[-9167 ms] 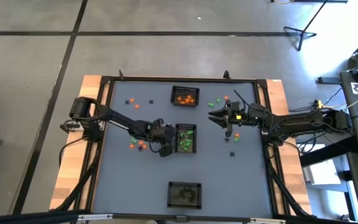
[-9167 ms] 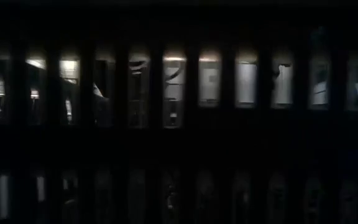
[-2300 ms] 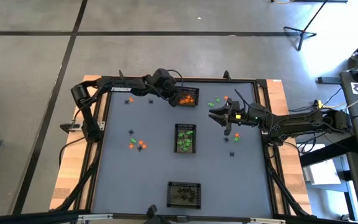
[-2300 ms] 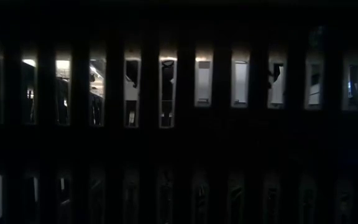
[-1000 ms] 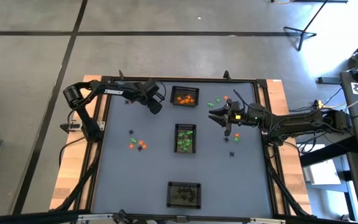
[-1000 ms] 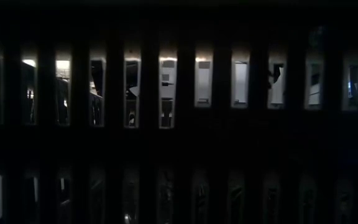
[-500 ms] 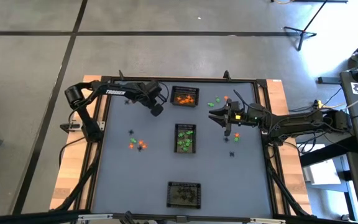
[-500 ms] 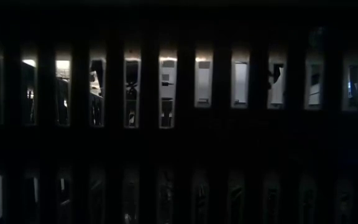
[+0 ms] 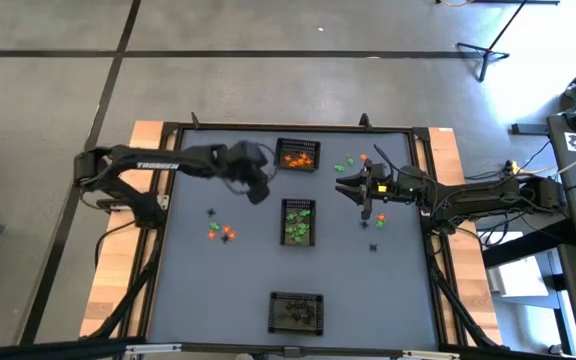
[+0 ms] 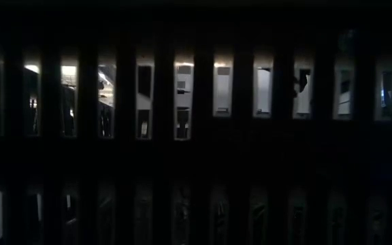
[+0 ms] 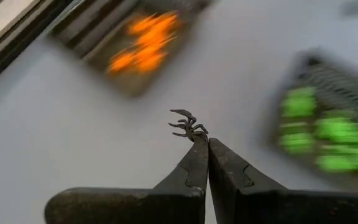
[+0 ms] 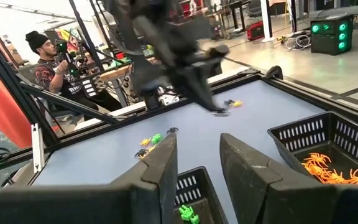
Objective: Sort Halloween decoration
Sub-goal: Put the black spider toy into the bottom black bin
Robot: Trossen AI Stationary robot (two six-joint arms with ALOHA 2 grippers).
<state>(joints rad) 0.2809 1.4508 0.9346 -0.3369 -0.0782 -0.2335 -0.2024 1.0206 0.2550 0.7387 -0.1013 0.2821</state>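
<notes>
The left gripper (image 9: 259, 194) hangs over the grey worktop (image 9: 238, 280), just left of the middle basket (image 9: 299, 222). Its fingers are pinched tight on a tiny black spider (image 11: 188, 124). The spider sticks out past the fingertips, legs spread away from the gripper. Which way it faces is hard to make out. More small orange and green trinkets (image 9: 220, 231) lie on the worktop, well left of the middle basket. The middle basket holds green trinkets. The far basket (image 9: 298, 155), just behind it, holds orange ones. The near basket (image 9: 297, 313), in front of it, is too dark to tell what is inside. The right gripper (image 9: 360, 190) sits right of the middle basket, fingers apart and holding nothing, with a few trinkets (image 9: 349, 163) lying near it. The low view is almost all dark bars.
</notes>
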